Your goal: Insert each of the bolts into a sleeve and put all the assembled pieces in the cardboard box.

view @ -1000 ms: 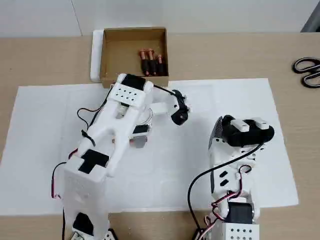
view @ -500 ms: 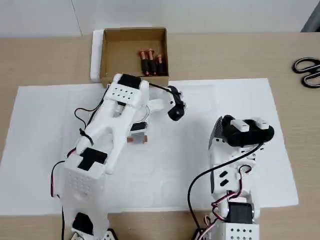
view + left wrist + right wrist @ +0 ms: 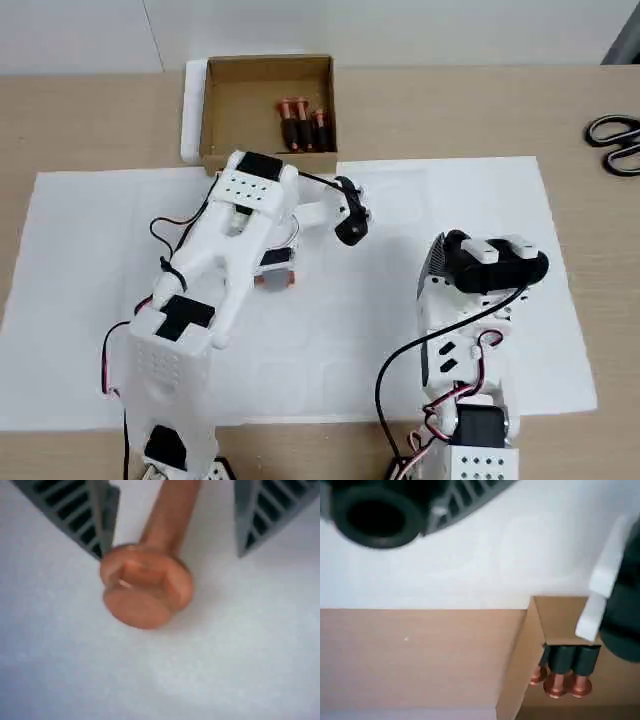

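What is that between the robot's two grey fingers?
An orange bolt, lying on white paper between the left gripper's fingers, in the left wrist view.

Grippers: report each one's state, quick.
Left gripper: open, straddling the bolt on the paper.
Right gripper: shut on the black sleeve.

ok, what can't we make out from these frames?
Orange plastic bolt: shaft tip cut off by left wrist view's edge.
Black tubular sleeve: whatever holds it is cut off by right wrist view's edge.
Bolt-and-sleeve pieces in brown cardboard box: seating depth too small, high view.
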{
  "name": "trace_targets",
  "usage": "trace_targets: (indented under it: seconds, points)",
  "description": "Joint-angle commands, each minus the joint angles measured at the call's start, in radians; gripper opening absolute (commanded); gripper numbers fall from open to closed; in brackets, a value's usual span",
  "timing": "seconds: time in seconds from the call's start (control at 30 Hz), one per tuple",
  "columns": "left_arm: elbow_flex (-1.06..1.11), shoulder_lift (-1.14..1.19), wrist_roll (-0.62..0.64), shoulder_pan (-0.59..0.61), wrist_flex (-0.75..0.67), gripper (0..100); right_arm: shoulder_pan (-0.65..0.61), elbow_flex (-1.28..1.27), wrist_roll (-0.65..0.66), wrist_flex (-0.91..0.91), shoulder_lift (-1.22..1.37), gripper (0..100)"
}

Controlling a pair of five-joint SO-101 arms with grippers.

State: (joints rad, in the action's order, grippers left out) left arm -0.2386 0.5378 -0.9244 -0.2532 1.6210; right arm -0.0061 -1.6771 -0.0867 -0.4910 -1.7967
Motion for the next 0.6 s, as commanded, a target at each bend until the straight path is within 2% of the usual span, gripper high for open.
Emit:
trace_targets:
  seconds: [0.0, 0.47, 0.57]
  points:
    - [0.001, -0.009, 0.000, 0.003, -0.011, 16, 0.008, -0.006, -0.006, 0.004, -0.016, 0.5]
    - [0.002, 0.055, 0.000, 0.002, -0.011, 16, 0.008, -0.006, -0.006, 0.004, -0.016, 0.5]
    - [-0.005, 0.114, 0.000, 0.000, -0.012, 11, 0.008, -0.006, -0.006, 0.002, -0.016, 0.5]
